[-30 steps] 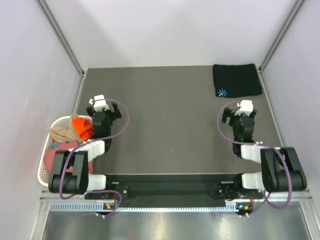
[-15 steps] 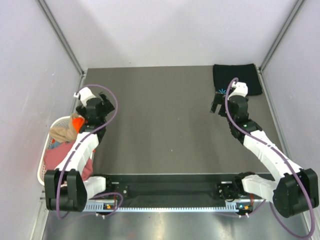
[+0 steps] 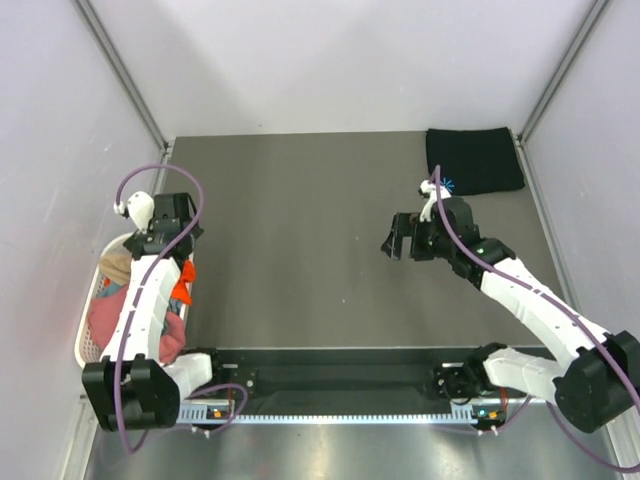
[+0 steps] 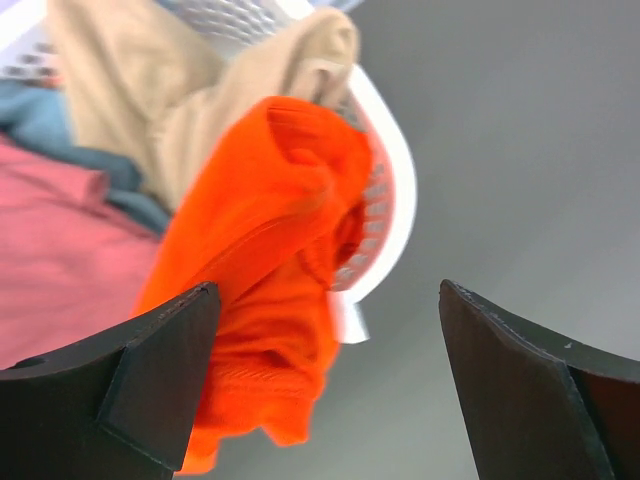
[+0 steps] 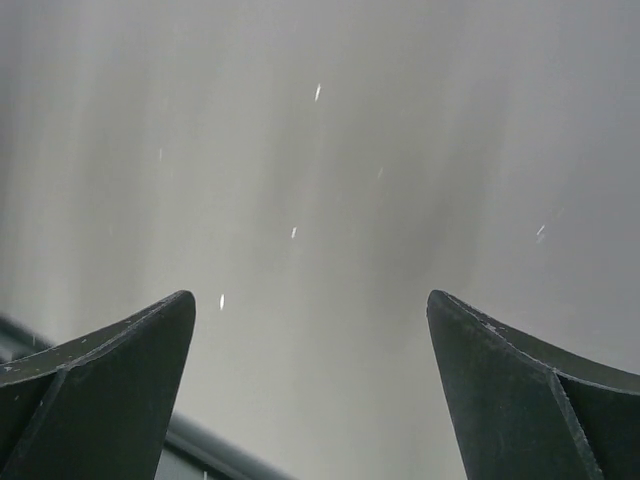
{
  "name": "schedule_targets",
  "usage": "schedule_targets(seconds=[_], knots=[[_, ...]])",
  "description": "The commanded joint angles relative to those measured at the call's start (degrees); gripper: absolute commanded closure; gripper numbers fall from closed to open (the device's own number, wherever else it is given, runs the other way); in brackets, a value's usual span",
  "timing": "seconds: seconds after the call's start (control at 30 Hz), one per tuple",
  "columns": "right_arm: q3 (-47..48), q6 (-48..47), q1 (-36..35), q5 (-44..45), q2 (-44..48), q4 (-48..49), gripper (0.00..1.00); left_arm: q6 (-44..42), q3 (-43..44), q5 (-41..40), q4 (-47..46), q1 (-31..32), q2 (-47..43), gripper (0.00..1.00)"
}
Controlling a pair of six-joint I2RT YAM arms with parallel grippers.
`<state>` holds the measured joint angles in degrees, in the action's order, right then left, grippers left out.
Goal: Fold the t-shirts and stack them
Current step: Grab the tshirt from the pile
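Observation:
A black t-shirt (image 3: 473, 159) with a light-blue starburst lies folded at the table's back right corner. A bright orange t-shirt (image 4: 265, 240) hangs over the rim of the white basket (image 3: 88, 338) at the left; it also shows in the top view (image 3: 182, 284). A tan shirt (image 4: 150, 90) and a dusty pink shirt (image 4: 60, 260) lie in the basket. My left gripper (image 3: 163, 240) is open above the basket's rim and the orange shirt, holding nothing. My right gripper (image 3: 397, 239) is open and empty over the bare table, right of centre.
The dark grey table (image 3: 310, 230) is walled by pale panels at back and both sides. The basket sits on the table at its left edge. A blue cloth (image 4: 40, 110) lies among the shirts in the basket.
My left arm has swung left and now hovers over the basket. My right arm has moved left, away from the black shirt toward the table's middle.

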<state>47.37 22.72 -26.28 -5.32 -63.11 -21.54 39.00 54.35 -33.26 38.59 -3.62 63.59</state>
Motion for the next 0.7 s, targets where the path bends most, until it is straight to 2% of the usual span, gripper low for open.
schedule_targets(seconds=[0.0, 0.13, 0.23, 0.47, 0.53, 0.57, 0.63, 0.67], knots=[[2.5, -0.3, -2.3, -2.2, -0.2, -4.4, 0.0, -1.1, 6.4, -5.7, 9.5, -0.2, 0.0, 0.05], [4.7, -0.8, -8.9, -0.7, -0.1, -6.4, 0.0, -1.1, 11.6, -8.3, 17.3, -0.4, 6.1, 0.07], [5.3, -1.6, -12.1, 1.4, 0.4, -6.8, 0.0, 1.2, 12.8, -7.7, 19.9, -0.3, 7.0, 0.09], [7.2, -3.4, -13.5, 1.6, 0.7, -8.3, 0.0, 5.6, 10.9, -5.1, 23.5, -0.5, 7.7, 0.16], [7.2, -3.6, -13.5, 1.6, 0.6, -8.9, 0.0, 4.9, 10.3, -4.0, 22.2, -0.5, 7.9, 0.23], [6.9, -3.6, -13.5, 1.4, 0.4, -8.9, 0.0, 4.9, 9.9, -3.7, 22.1, -0.5, 7.8, 0.35], [6.9, -3.9, -13.5, 0.2, 0.3, -9.4, 0.0, 5.1, 10.2, -2.3, 22.2, -0.5, 7.6, 0.47], [7.0, -3.8, -13.6, 0.1, 0.3, -9.7, 0.0, 5.0, 10.3, -2.1, 22.3, -0.5, 7.5, 0.49]])
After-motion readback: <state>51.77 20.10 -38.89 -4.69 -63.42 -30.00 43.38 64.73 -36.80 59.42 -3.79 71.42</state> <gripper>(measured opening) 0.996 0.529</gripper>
